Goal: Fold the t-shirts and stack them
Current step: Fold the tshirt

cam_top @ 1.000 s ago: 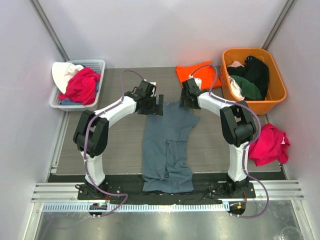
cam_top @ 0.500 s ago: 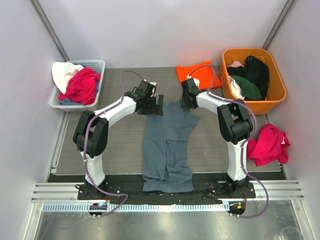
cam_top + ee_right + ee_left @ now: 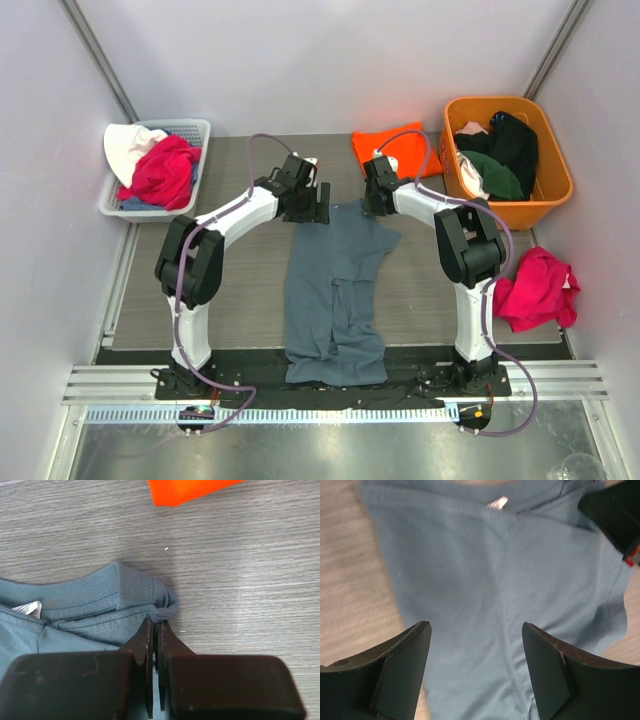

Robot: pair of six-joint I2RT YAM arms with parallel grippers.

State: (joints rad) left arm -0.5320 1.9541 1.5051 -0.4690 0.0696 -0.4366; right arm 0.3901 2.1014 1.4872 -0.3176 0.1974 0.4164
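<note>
The slate blue-grey t-shirt (image 3: pixel 335 290) lies lengthwise down the middle of the table, partly folded, its collar at the far end. My right gripper (image 3: pixel 156 624) is shut on the collar's right corner (image 3: pixel 167 607), the cloth bunched between its tips; from above this gripper (image 3: pixel 374 205) sits at the shirt's far right corner. My left gripper (image 3: pixel 476 632) hangs open over the shirt's far left part (image 3: pixel 485 580), nothing between its fingers; the top view has it (image 3: pixel 318 208) at the far left corner. The orange t-shirt (image 3: pixel 397 150) lies folded at the back.
An orange tub (image 3: pixel 507 160) of dark clothes stands at the back right. A white basket (image 3: pixel 160 165) with red and white clothes sits at the back left. A magenta garment (image 3: pixel 537 288) lies at the right edge.
My right gripper has closed on the shirt's collar corner. My left gripper has shifted a little toward the back over the shirt's far left corner.
</note>
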